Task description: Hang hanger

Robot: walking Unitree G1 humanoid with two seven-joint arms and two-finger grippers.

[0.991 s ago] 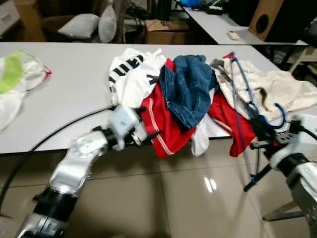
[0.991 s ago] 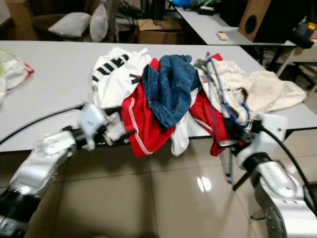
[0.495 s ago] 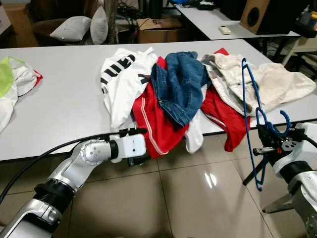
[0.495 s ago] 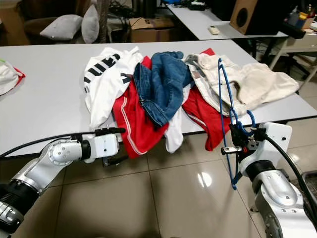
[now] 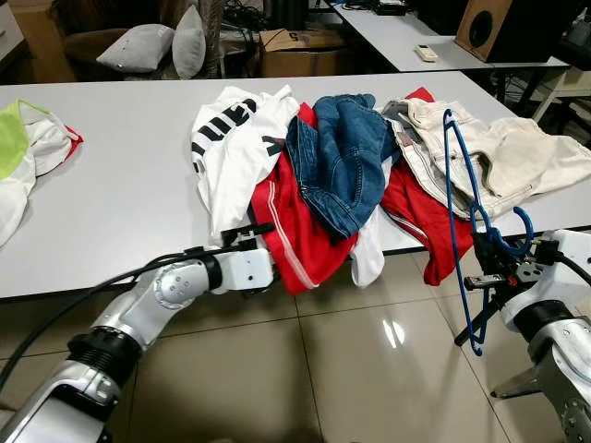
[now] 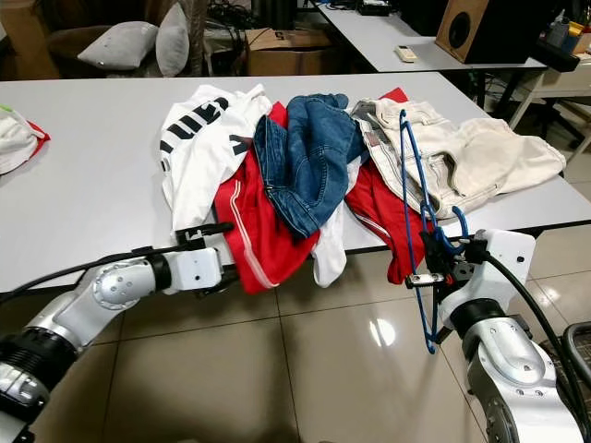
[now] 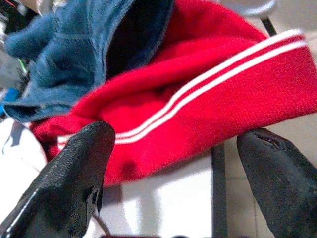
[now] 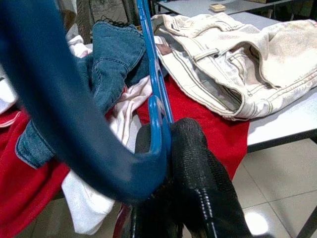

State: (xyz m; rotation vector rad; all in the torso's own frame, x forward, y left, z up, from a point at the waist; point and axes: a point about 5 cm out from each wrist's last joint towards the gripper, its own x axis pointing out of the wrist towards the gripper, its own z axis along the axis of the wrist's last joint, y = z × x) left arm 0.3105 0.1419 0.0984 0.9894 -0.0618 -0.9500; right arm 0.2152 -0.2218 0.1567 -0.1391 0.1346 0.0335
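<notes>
A blue plastic hanger (image 5: pixel 466 217) stands upright off the table's front right corner, with my right gripper (image 5: pixel 487 280) shut on it near the hook (image 8: pixel 74 134). My left gripper (image 5: pixel 260 251) is open at the table's front edge, its fingers (image 7: pixel 74 173) spread on either side of the hanging red garment with white stripes (image 5: pixel 300 235). That garment lies in a pile with blue jeans (image 5: pixel 342 157), a white T-shirt with black letters (image 5: pixel 235 138) and cream jeans (image 5: pixel 499 152) on the white table (image 5: pixel 111 185).
A green-and-white garment (image 5: pixel 23 152) lies at the table's far left. Behind the table are pillows (image 5: pixel 138 46), a cardboard box (image 5: pixel 295 51), a second table and a speaker (image 5: pixel 499 28). Glossy tiled floor (image 5: pixel 323 369) runs in front of the table.
The left gripper has moved down and stayed open at the red garment. The right gripper keeps its hold on the hanger, almost unmoved. The camera shifted slightly.
</notes>
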